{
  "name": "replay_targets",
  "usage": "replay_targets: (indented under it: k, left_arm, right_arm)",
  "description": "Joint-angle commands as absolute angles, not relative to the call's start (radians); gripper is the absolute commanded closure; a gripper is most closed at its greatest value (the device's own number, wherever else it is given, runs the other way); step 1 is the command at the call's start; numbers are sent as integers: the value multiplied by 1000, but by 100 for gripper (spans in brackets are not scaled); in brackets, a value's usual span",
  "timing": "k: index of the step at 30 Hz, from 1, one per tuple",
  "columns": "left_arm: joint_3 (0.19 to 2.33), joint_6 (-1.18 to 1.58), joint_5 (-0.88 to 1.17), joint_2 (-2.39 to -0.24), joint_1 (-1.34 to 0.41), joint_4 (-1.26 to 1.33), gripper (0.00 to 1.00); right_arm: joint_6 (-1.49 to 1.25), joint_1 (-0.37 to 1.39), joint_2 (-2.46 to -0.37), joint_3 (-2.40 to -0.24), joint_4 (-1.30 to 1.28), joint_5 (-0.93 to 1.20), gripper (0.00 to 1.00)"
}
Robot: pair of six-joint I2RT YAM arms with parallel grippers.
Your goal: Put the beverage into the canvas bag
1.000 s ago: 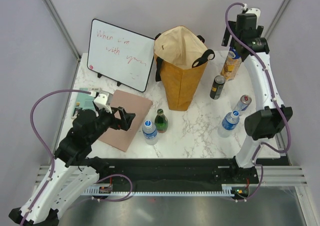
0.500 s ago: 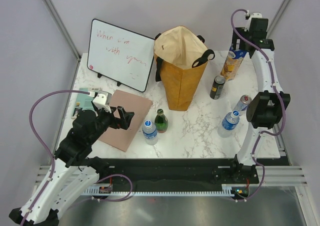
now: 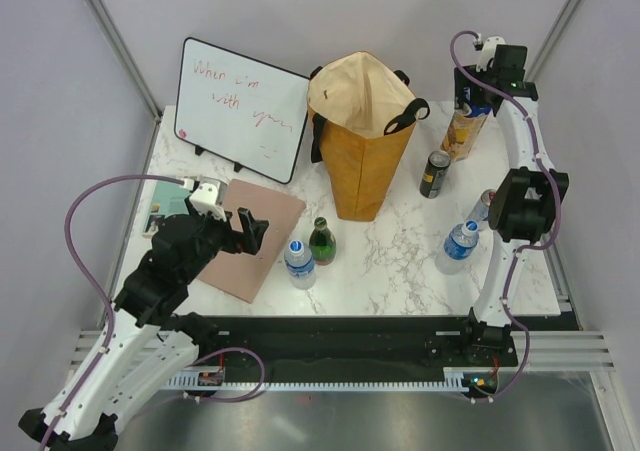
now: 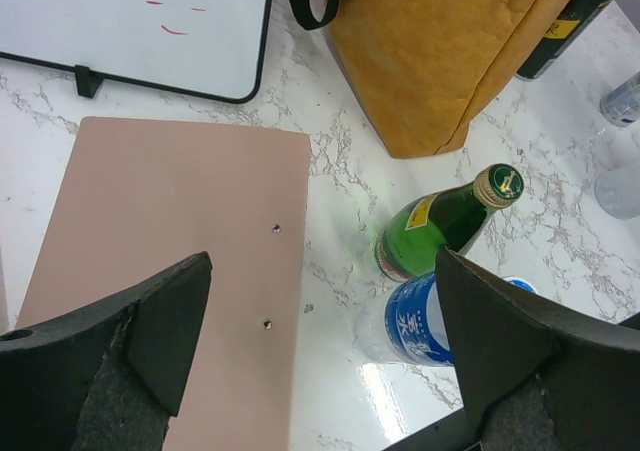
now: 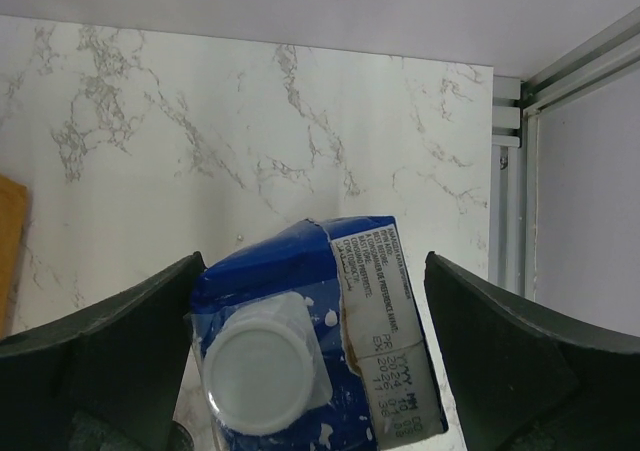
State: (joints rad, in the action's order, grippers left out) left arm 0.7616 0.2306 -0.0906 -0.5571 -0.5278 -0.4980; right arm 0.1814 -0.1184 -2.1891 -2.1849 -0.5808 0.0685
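The canvas bag (image 3: 362, 141) stands upright at the back centre, mustard-brown with a cream lining and black handles, its mouth open. A beverage carton (image 3: 463, 131) with a blue top and white cap (image 5: 262, 371) stands at the back right. My right gripper (image 3: 480, 96) hovers right over it, open, and the carton's top lies between the two fingers (image 5: 110, 356) without being squeezed. My left gripper (image 3: 250, 233) is open and empty over the pink board. A green bottle (image 4: 440, 226) and a water bottle (image 4: 420, 321) stand just to its right.
A whiteboard (image 3: 242, 109) leans at the back left. A black can (image 3: 434, 173) stands right of the bag. A silver-red can (image 3: 484, 207) and a second water bottle (image 3: 460, 246) sit by the right arm. The table's metal edge rail (image 5: 520, 101) runs to the right of the carton.
My right gripper has swung back over the carton and come down closer around its top, staying open. The left arm has shifted only slightly.
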Motion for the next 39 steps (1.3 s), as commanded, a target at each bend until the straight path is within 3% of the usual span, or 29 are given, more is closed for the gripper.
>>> replay_targets:
  k: [1, 20, 23, 27, 39]
  left_arm:
    - [758, 192, -117, -568, -528, -451, 1]
    - [756, 187, -124, -583, -528, -449, 1]
    - [758, 187, -124, -583, -528, -451, 1]
    - [756, 187, -126, -575, -528, -451, 1]
    - [755, 189, -118, -569, -528, -453, 1]
  right_arm:
    - [229, -127, -2201, -2235, -537, 110, 2]
    - [253, -149, -2168, -2151, -522, 130, 12]
    - [255, -150, -2161, -2151, -522, 138, 20]
    - [247, -149, -2137, -2146, -520, 132, 43]
    - [176, -146, -1974, -2194, -479, 74, 66]
